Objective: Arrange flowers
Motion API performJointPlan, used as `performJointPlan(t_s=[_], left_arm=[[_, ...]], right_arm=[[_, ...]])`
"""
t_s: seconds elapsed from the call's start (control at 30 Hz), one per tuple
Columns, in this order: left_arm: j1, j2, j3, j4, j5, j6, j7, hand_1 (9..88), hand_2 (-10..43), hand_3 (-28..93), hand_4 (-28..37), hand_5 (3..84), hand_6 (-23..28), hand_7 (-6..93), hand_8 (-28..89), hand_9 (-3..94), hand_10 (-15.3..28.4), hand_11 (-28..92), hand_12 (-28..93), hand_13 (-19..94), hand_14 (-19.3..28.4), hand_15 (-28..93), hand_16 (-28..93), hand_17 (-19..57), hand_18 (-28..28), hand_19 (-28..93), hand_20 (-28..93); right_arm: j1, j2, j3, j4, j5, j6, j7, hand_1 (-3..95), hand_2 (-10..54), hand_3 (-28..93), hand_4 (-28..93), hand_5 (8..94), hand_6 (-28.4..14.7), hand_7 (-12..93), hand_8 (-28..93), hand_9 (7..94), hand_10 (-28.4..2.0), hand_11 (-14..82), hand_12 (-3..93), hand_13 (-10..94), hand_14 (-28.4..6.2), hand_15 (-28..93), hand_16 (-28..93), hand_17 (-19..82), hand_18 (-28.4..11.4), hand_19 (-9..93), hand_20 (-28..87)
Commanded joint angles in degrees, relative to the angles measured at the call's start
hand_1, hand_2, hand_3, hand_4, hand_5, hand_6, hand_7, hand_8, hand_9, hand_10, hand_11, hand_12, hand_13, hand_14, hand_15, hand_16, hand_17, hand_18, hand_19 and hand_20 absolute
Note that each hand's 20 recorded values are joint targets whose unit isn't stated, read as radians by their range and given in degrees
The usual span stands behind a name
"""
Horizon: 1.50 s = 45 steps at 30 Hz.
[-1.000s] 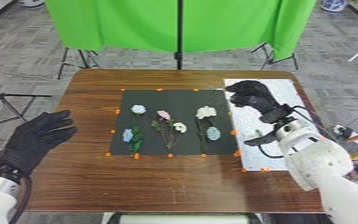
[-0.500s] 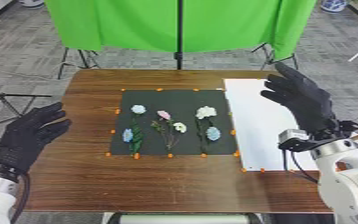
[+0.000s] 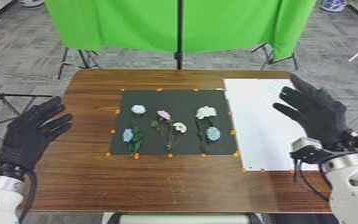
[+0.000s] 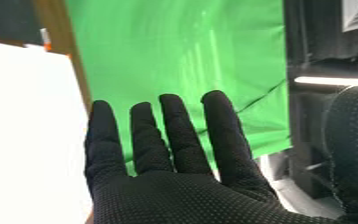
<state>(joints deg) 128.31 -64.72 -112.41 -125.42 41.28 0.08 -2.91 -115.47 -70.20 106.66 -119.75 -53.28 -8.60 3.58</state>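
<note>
We have 6 blooms on the matte black rectangular mat [image 3: 189, 98], lying in 3 loose groups. On the left, a pale blue round flower [image 3: 138, 108] sits above a light blue oblong flower [image 3: 127, 135] with green leaves beside it; in the middle, a small pink flower [image 3: 164, 115] and a small cream-white flower [image 3: 180, 127] lie on thin stems; on the right, a large ruffled white flower [image 3: 206, 112] lies above a rounded pale blue flower [image 3: 213, 133].

Our black-gloved right hand [image 3: 318, 119] is spread wide with nothing in it, over the right side of the smooth white rectangular board [image 3: 257, 125]. Our black-gloved left hand [image 3: 24, 134] is only partly open, fingers relaxed, off to the left of the mat.

If we judge the next move to be a pick, the main risk is in the stems: they look thin and lie low, so gloved fingers could close above them or scrape the mat. The middle pair worries us most — those stems run close together, so grasping 1 could drag the other. A pinch on petals instead of stem might crush or detach a bloom. Coming in low from the right, we could also catch the board's edge or the orange tabs [image 3: 233, 132] and shift the layout.
</note>
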Motion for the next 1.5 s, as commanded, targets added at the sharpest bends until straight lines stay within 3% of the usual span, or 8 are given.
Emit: performJointPlan(t_s=[0.03, 0.47, 0.8, 0.83, 0.87, 1.03, 1.27, 1.5], left_arm=[[0.7, -3.39, 2.66, 1.08, -0.07, 0.21, -0.29, 24.2, 3.2, 73, -28.3, 33.1, 5.5, 20.6, -11, 24.0, 12.5, 24, 14, 19, 16.7, 39, -5, -7.6, 24.2, 58, -3], [-2.2, -6.96, 5.41, 2.50, 0.64, -1.25, 0.78, 24.2, 3.0, 73, -28.3, 32.1, 5.4, 21.2, -11, 23.1, 12.3, 24, 14, 18, 16.5, 39, -5, -8.1, 24.2, 58, -2], [-3.3, -6.07, 7.12, 3.27, -0.19, -0.78, -0.28, 23.8, 2.9, 73, -28.3, 32.3, 5.4, 21.2, -11, 23.7, 12.4, 25, 14, 18, 16.5, 39, -4, -8.3, 23.8, 57, -2], [-4.7, -5.42, 7.68, 3.94, 0.13, -1.46, 1.02, 23.7, 2.9, 73, -28.3, 32.4, 5.4, 21.2, -11, 23.7, 12.4, 25, 14, 18, 16.5, 39, -4, -8.3, 23.8, 57, -2], [-5.6, -5.01, 7.43, 4.23, 0.44, -2.94, -0.26, 23.6, 2.8, 73, -28.3, 32.4, 5.5, 21.2, -11, 23.7, 12.5, 25, 14, 18, 16.5, 39, -4, -8.3, 23.8, 57, -1], [-1.7, -7.26, 6.17, 2.53, 0.47, -1.47, -1.44, 23.4, 3.2, 72, -28.3, 32.4, 5.5, 21.5, -11, 23.8, 12.7, 25, 14, 18, 16.5, 39, -4, -8.4, 23.6, 57, -1], [-4.8, -5.05, 6.51, 3.37, 0.98, -2.42, -0.97, 23.6, 2.9, 73, -28.3, 32.7, 5.6, 21.5, -11, 24.0, 12.8, 26, 14, 18, 16.7, 40, -4, -8.4, 23.6, 57, 0], [-1.6, -5.45, 5.47, 2.26, 0.35, -1.12, -1.55, 23.8, 3.0, 72, -28.3, 32.8, 5.7, 21.6, -11, 24.2, 12.8, 26, 14, 18, 16.7, 41, -5, -8.3, 23.6, 57, 0]], right_arm=[[-1.6, -3.9, -1.2, -0.2, -2.7, -0.5, 0.4, 10.2, -2.2, 83, -28, 34.1, -4.7, 8, -8, 32.0, -13.2, 5.9, 22.5, 22, -11.0, 2, 39, -5, -20.2, 36, 18], [0.1, -2.2, -2.7, -1.4, -2.6, -2.6, 0.7, 10.5, -1.6, 82, -27, 33.5, -4.9, 9, -9, 31.6, -13.4, 6.0, 22.2, 21, -11.0, 2, 39, -5, -20.3, 36, 17], [-0.9, -2.6, -3.2, -1.4, -1.9, -0.7, -0.5, 10.5, -1.4, 83, -27, 33.9, -4.9, 9, -9, 31.9, -13.1, 6.4, 22.1, 22, -11.0, 2, 39, -5, -20.2, 37, 17], [-0.7, -3.2, -3.3, -1.1, -1.7, -0.4, -2.9, 10.6, -1.4, 83, -27, 33.9, -4.9, 9, -9, 31.9, -13.2, 6.4, 22.1, 22, -10.9, 2, 39, -5, -20.2, 37, 17], [-1.7, -3.7, -3.5, -1.4, -0.9, -0.1, -2.2, 10.5, -1.3, 83, -27, 34.3, -5.0, 10, -9, 32.2, -13.3, 6.6, 22.1, 22, -10.9, 2, 39, -5, -20.3, 37, 17], [-2.4, -4.0, -4.0, -1.2, 0.6, -1.1, -1.2, 10.9, -0.9, 83, -27, 34.9, -5.0, 10, -9, 32.4, -13.3, 7.3, 21.9, 22, -11.0, 4, 39, -4, -20.3, 38, 17], [-3.2, -2.9, -3.7, -1.8, 0.1, 1.6, -2.6, 10.9, -0.9, 83, -27, 35.5, -4.8, 11, -10, 33.3, -12.7, 7.9, 21.7, 23, -10.8, 5, 38, -4, -20.4, 38, 18], [-2.0, -3.0, -3.9, -1.2, -1.1, 0.0, -1.6, 11.1, -0.9, 84, -27, 35.8, -4.8, 11, -10, 33.5, -12.4, 8.1, 21.5, 23, -10.8, 5, 38, -4, -20.4, 38, 18]])
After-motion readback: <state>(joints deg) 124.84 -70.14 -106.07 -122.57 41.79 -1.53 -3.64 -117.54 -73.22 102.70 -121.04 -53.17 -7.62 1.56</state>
